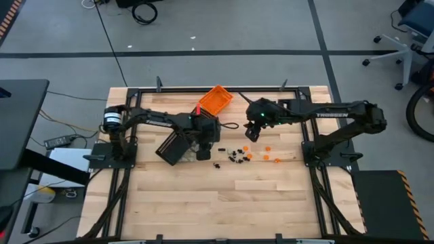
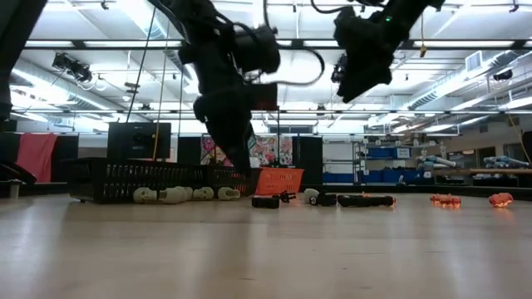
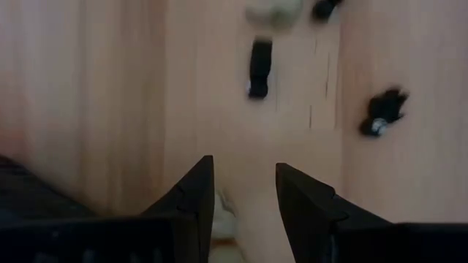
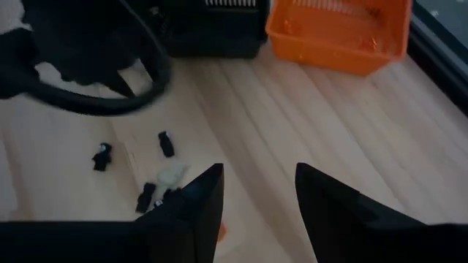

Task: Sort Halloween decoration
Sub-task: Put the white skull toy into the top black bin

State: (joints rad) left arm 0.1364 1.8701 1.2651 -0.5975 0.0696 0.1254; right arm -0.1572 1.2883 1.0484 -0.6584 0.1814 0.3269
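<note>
Left wrist view: left gripper open, empty, over tiny trinkets; right gripper open; likely light, rigid, pinch across body.

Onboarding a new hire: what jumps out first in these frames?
The scatter of tiny black trinkets and orange trinkets mid-table, right of the left hand, which hangs low over them with fingers apart and empty. The orange tray sits tilted at the far edge, a black tray beside the left arm. The right hand hovers higher, open and empty.
</note>
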